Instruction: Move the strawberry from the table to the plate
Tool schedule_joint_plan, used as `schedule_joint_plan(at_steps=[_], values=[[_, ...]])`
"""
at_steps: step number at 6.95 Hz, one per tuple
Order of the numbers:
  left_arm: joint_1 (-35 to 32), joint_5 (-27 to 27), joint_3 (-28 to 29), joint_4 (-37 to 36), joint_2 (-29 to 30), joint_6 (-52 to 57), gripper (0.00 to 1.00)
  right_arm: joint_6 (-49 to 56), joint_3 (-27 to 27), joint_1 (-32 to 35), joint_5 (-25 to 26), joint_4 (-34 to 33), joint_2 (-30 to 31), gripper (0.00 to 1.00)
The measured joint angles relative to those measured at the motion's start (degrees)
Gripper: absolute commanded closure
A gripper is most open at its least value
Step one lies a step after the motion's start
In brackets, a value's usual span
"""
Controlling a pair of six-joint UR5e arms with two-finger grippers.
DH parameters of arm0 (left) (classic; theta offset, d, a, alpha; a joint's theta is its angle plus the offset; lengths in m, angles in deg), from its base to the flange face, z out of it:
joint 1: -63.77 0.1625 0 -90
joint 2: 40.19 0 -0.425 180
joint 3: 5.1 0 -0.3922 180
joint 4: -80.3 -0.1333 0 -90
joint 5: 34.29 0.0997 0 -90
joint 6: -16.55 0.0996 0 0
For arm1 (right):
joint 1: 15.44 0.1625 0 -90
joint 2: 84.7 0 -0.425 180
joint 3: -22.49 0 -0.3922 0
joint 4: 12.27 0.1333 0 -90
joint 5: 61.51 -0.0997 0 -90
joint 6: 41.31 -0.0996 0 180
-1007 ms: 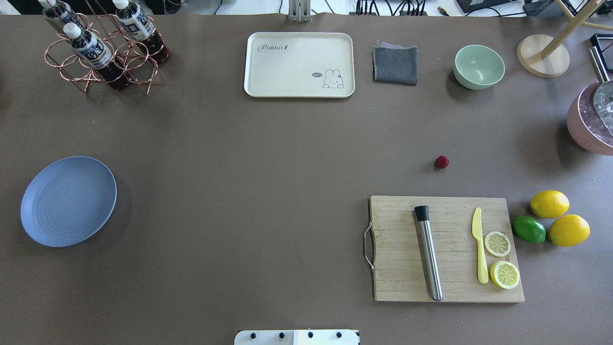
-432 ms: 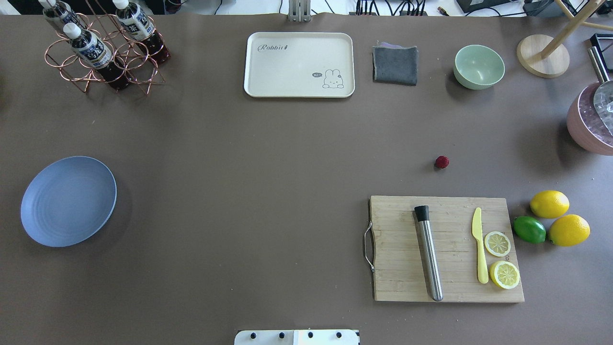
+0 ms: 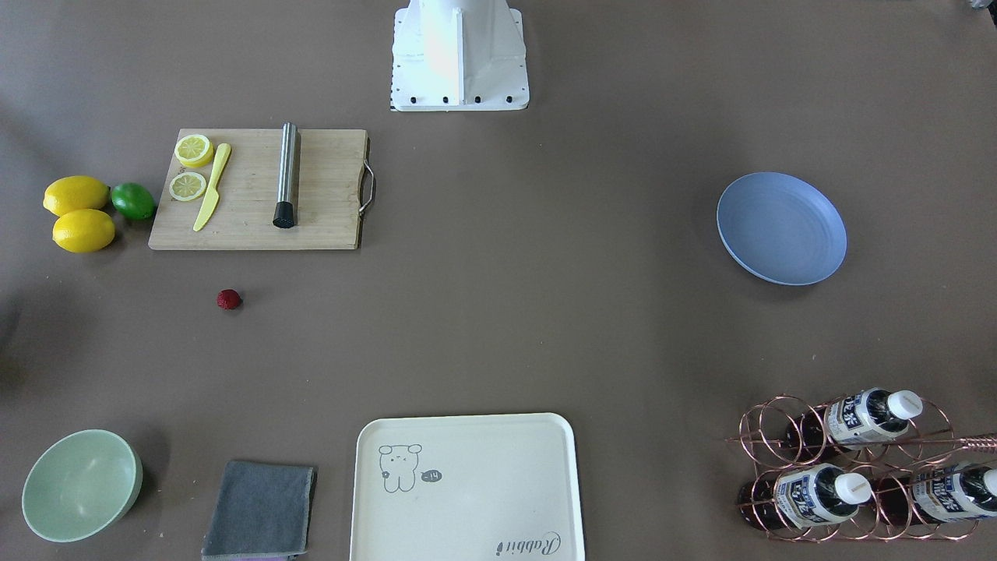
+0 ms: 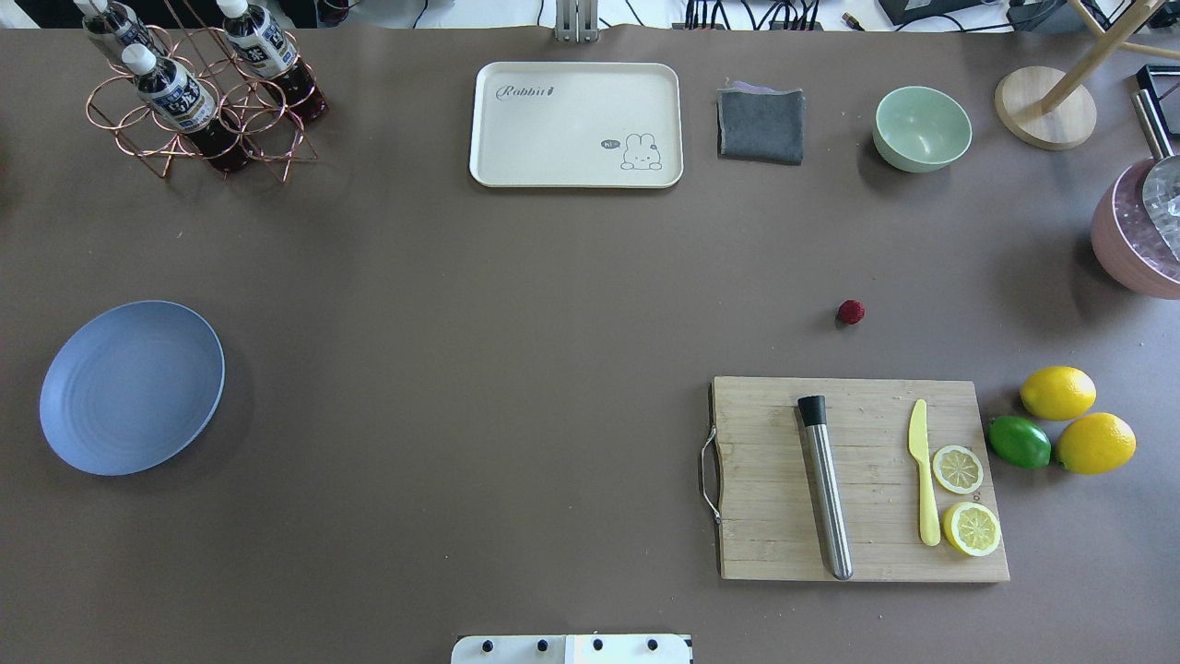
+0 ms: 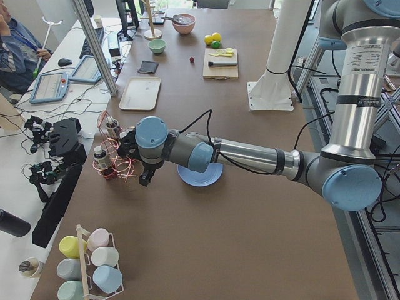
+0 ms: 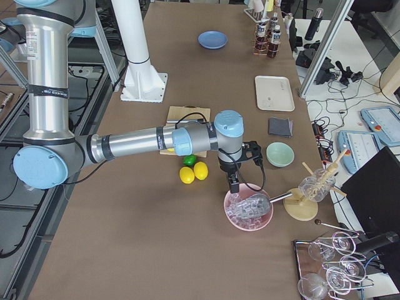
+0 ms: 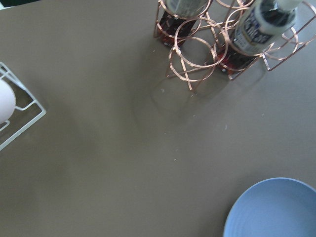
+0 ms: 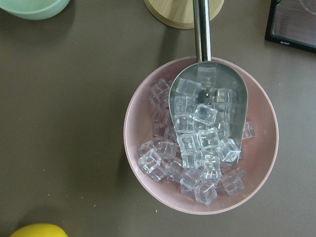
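Strawberry (image 4: 850, 312) on right half of table (image 4: 516, 323), just past cutting board (image 4: 765, 516), far nearer right gripper (image 6: 234, 183) than left gripper (image 5: 145, 178); whether jaws spread or pressed together, impossible to tell.

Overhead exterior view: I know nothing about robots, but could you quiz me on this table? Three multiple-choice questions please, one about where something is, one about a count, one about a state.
1. Where does the strawberry lie?
A) on the wooden board
B) on the bare table
C) in the green bowl

2. How many whole yellow lemons lie by the lime?
A) one
B) two
C) four

3. The blue plate is:
A) empty
B) holding the strawberry
C) upside down

Answers:
1 B, since the berry sits alone on the grey-brown surface and touches nothing else.
2 B, since two lemons flank the lime.
3 A, since the plate's ringed inside faces up with nothing on it.
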Motion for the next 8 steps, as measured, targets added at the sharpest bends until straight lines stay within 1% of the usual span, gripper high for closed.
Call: schedule_joint_plan(at_steps=[1,2,4,5,6,7,8], values=[[1.83,-0.51,2.12,5.05,-0.47,-2.29,0.02,-6.53,0.0,-2.1,-1.07,3.89,-0.01,0.0],[4.1,-0.3,4.77,10.24,-0.83,-5.5,0.02,-14.56,-0.03,-5.73,-0.52,8.34,-0.04,0.0],[9.28,3.82,8.65,21.52,-2.29,-13.47,0.02,-29.14,0.01,-14.47,4.86,13.83,-1.28,0.0],[12.71,5.8,10.77,28.89,-3.33,-18.76,0.02,-32.9,0.01,-17.39,6.74,15.39,-1.72,0.0],[17.39,8.99,13.54,37.56,-4.57,-24.34,0.02,-34.37,-0.05,-18.77,7.49,16.56,-1.8,0.0],[22.19,12.56,16.21,45.42,-5.36,-29.78,0.03,-34.84,-0.1,-19.35,7.7,17.23,-1.79,0.0],[26.25,15.0,18.04,51.51,-5.78,-35.01,0.03,-35.0,-0.11,-19.65,7.78,17.53,-1.79,0.0]])
